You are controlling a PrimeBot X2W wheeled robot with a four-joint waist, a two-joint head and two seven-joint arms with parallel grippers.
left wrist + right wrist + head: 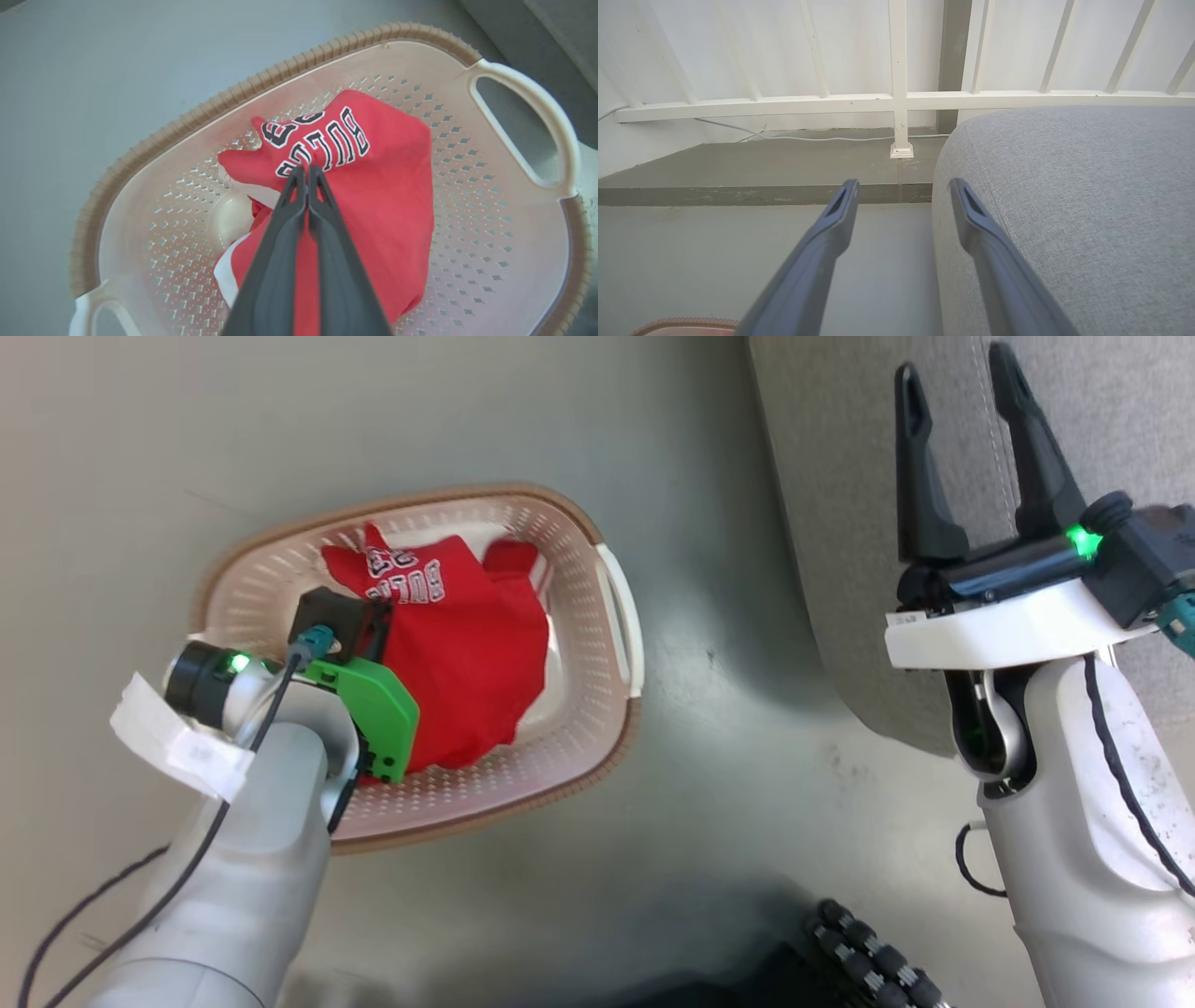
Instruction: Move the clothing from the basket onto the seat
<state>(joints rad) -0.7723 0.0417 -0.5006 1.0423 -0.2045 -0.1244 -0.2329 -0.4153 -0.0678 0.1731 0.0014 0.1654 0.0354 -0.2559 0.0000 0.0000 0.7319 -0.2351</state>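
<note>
Clothing (387, 196) is what has to move, and it lies bunched in the basket, with none of it on the seat yet. Largest in view is the grey floor (373, 411), which carries everything. Next is the seat (840, 504), a broad grey fabric cushion with a stitched seam, off to the robot's right with bare floor between it and the basket. The basket (583, 728) is a cream perforated tub with a brown rim and white side handles, standing on the floor before the left arm. Inside it the red clothing is crumpled into a soft heap, with white trim at one edge and the "BULLS" lettering on top. The left tool (307, 170) reaches down into the basket with its two dark fingers pressed flat together. Its tips are right at the lettering, and the cloth rises to them as though a fold is pinched there. The right tool (954, 373) hangs over the seat's edge, fingers spread wide with nothing between them. I judge the fabric light, limp and a little slick, so it will drape and trail rather than hold shape. A deep pinch on a thick fold near the middle of the heap suits it better than a thin hem, which could slide free.
</note>
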